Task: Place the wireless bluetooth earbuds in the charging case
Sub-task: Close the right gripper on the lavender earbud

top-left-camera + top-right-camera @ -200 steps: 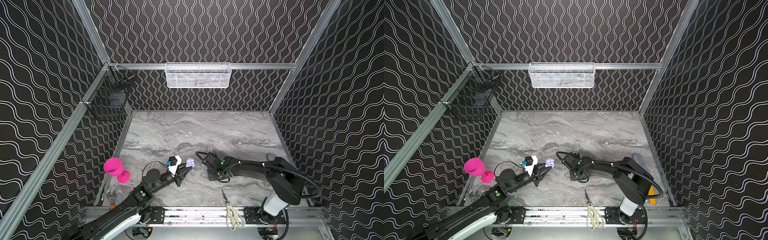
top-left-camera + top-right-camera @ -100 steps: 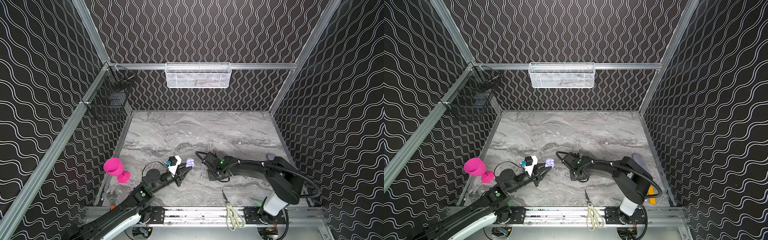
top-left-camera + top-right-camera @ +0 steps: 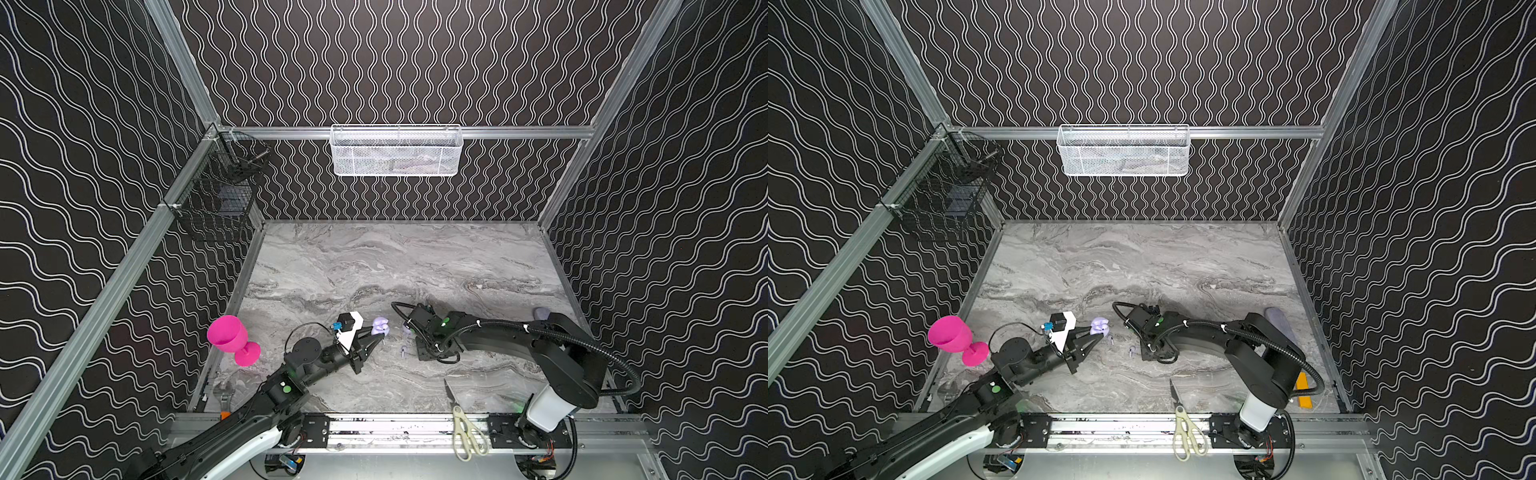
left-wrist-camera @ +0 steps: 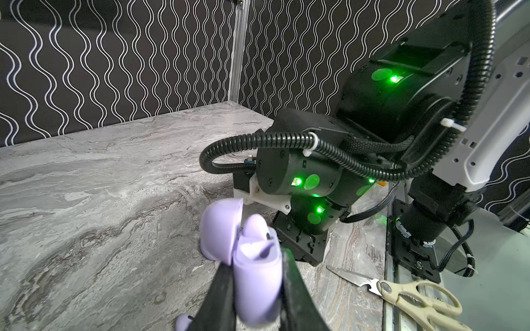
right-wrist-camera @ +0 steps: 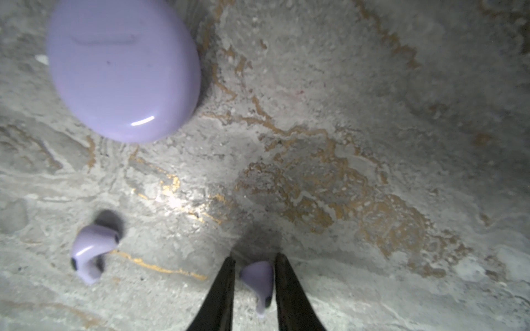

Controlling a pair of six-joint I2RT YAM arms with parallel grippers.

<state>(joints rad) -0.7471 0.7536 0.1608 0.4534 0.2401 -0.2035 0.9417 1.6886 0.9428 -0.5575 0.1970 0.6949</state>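
The right end effector (image 5: 255, 258) points down at the worktop (image 5: 372, 143), its fingers (image 5: 223, 286) narrowly astride an earbud (image 5: 258, 282). A thin gap shows on one side, so I cannot tell whether it is pinched yet, and it appears to lie on the surface, unlifted. A loose earbud (image 5: 91, 252) lies near it, and a closed case (image 5: 123, 68) sits close by too. Just to the left, at the near middle of the worktop, the left end effector (image 4: 256, 263) is clamped on the case (image 4: 258, 289), with its lid (image 4: 219, 229) tipped back. One slot seems filled by a seated earbud (image 4: 253, 229), while the slot beside it looks pale and empty. So the task looks partly done: one earbud is in and a second is at the pickup stage. Left are the lift, the carry to the empty slot, and the loose earbud with the closed case.
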